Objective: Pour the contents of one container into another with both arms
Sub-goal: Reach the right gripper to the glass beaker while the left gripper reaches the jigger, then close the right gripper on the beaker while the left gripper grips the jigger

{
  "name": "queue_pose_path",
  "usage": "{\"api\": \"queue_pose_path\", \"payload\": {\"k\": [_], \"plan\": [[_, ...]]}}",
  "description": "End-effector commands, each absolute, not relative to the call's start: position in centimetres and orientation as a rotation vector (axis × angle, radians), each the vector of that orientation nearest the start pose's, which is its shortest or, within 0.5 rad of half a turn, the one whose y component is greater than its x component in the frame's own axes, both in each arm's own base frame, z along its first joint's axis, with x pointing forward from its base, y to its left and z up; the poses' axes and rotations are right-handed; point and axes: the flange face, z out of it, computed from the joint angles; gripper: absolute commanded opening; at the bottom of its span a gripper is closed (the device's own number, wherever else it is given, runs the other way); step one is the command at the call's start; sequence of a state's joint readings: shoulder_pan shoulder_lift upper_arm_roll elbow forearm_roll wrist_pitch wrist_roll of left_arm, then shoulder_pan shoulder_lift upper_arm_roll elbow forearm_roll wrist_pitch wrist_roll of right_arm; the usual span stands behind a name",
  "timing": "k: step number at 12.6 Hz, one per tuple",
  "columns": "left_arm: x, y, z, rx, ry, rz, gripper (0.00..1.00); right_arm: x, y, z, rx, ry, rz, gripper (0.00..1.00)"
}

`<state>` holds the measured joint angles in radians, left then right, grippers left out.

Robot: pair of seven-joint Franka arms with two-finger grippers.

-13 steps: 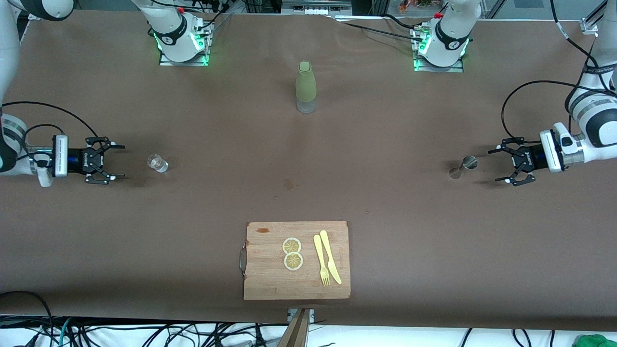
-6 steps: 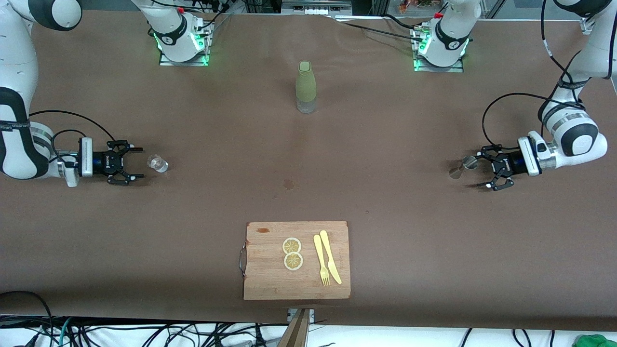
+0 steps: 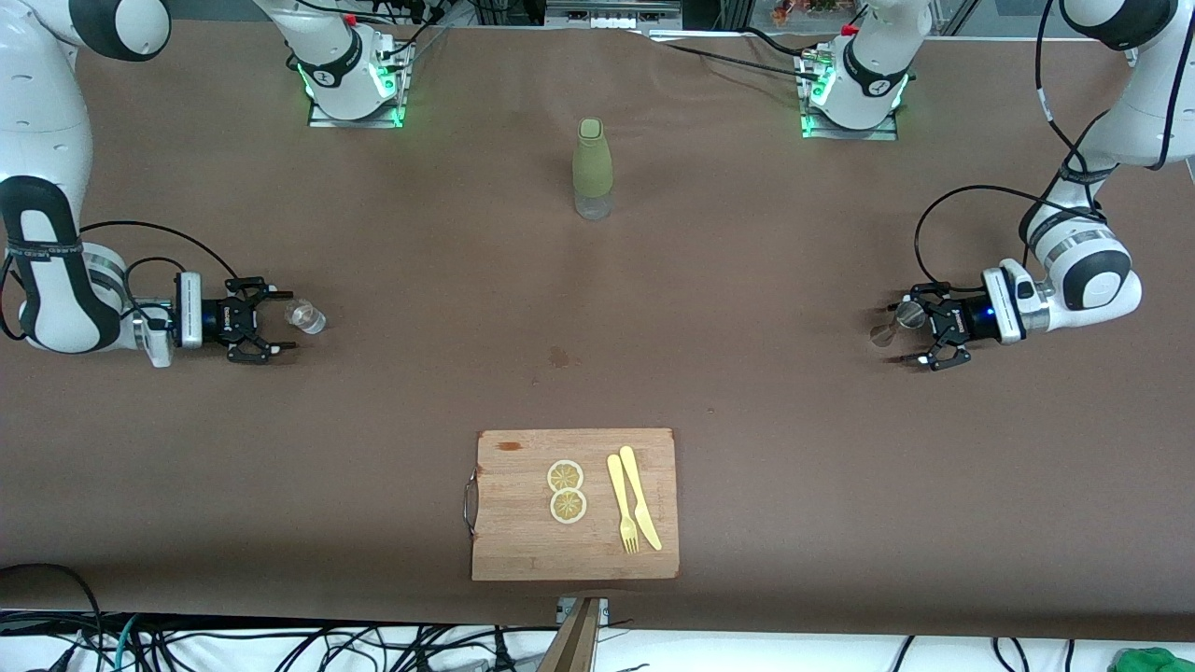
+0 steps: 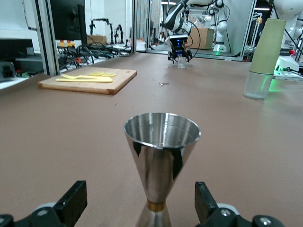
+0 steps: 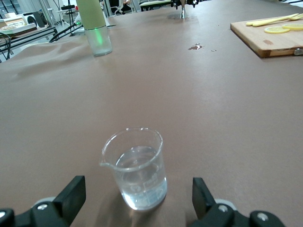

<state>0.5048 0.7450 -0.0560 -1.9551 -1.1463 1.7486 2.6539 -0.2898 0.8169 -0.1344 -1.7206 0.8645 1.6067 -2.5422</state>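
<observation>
**Both arms low at the table ends, fingers spread at their cups**

The brown table (image 3: pixel 747 392) has wide bare room around its middle. The right arm (image 3: pixel 47 261) bends down at its end and lies level, its right gripper (image 3: pixel 277 320) with fingers spread apart, holding nothing, just beside the glass beaker (image 3: pixel 305 316) of clear liquid. The left arm (image 3: pixel 1088 271) mirrors it; the left gripper (image 3: pixel 910 331) has fingers released on either side of the steel measuring cup (image 3: pixel 896 322), not touching it. A cutting board (image 3: pixel 523 541) with lemon slices (image 3: pixel 567 491), fork (image 3: pixel 620 504) and knife (image 3: pixel 640 499) lies near the front edge. A green bottle (image 3: pixel 592 168) stands between the bases.
</observation>
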Motion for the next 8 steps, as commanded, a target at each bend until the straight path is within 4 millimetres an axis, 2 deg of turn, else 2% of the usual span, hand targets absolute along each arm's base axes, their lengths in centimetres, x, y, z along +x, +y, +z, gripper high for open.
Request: {"api": "queue_pose_path", "payload": {"k": [1, 7, 8], "plan": [[51.4, 14.9, 8.1, 1.543, -1.310, 1.190, 1.00, 55.1, -15.1, 10.4, -1.465, -1.582, -0.731, 1.00], [51.3, 14.1, 7.6, 1.522, -1.283, 1.204, 0.99, 55.6, -13.3, 10.2, -1.460, -1.598, -0.725, 1.00], [51.3, 14.1, 7.7, 1.518, -1.280, 1.206, 0.94, 55.6, -13.2, 10.2, -1.460, -1.596, -0.726, 1.00]]}}
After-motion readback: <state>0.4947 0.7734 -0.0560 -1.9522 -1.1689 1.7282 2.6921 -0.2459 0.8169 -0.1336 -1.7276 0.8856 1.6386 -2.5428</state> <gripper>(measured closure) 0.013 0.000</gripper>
